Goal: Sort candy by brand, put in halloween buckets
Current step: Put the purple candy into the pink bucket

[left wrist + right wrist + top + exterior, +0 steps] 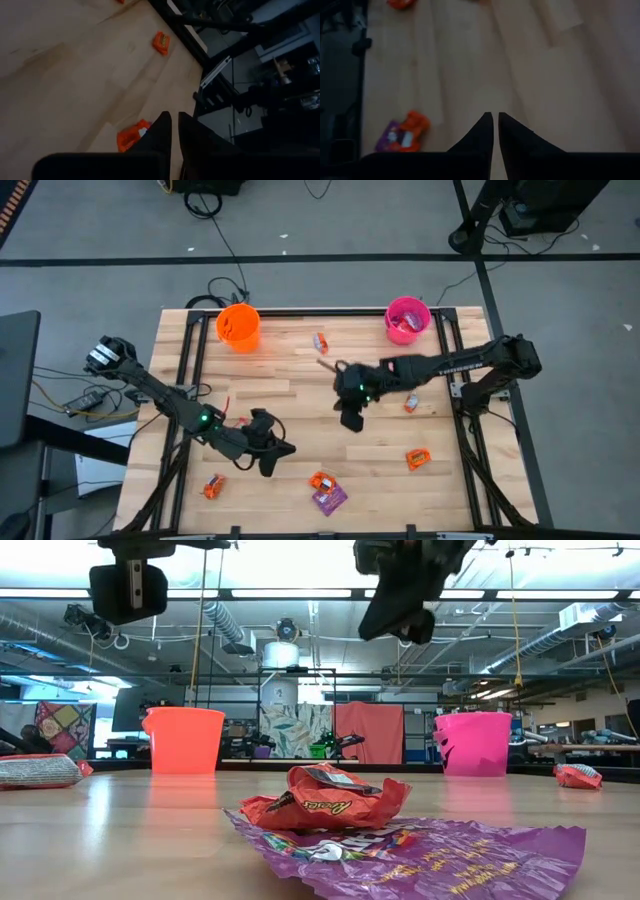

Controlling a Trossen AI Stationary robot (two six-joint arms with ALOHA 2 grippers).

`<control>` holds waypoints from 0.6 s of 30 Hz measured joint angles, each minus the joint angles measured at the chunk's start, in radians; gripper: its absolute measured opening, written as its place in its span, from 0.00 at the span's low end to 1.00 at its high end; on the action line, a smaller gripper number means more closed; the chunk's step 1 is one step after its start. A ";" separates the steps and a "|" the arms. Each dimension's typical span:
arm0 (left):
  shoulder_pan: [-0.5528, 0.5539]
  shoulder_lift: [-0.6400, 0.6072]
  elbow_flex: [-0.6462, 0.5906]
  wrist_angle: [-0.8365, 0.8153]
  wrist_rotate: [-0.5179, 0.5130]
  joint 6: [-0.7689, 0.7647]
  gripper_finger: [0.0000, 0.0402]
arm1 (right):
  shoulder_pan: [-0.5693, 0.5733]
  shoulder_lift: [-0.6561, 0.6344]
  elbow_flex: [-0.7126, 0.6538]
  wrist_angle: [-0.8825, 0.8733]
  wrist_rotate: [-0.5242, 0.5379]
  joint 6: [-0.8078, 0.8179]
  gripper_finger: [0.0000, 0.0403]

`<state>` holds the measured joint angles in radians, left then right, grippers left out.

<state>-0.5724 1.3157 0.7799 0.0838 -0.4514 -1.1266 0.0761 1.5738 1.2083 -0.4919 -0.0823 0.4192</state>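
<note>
The orange bucket [238, 326] and the pink bucket [407, 319] stand at the table's far edge; the pink one holds red candy. Candy lies scattered flat on the wood: an orange piece [320, 341] near the far side, one [410, 404] and one [418, 459] at the right, one [213, 486] at the near left. An orange piece [325, 802] rests on a purple wrapper [420, 850] at the near edge. My left gripper [270, 455] hovers shut, left of that pair. My right gripper [350, 415] hovers shut over the table's middle. Neither holds anything.
Dark frame rails run along the table's left and right sides [185, 370] [460, 380]. Bare wood lies between the two buckets and around the middle. Cables and stands sit on the floor beyond the far edge.
</note>
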 joint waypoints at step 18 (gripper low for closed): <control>-0.030 0.242 0.000 0.316 0.091 0.046 0.09 | 0.374 0.027 0.000 0.016 0.261 0.428 0.10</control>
<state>-0.6026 1.5582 0.7799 0.4001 -0.3604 -1.0808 0.4503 1.6009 1.2083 -0.4762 0.1791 0.8468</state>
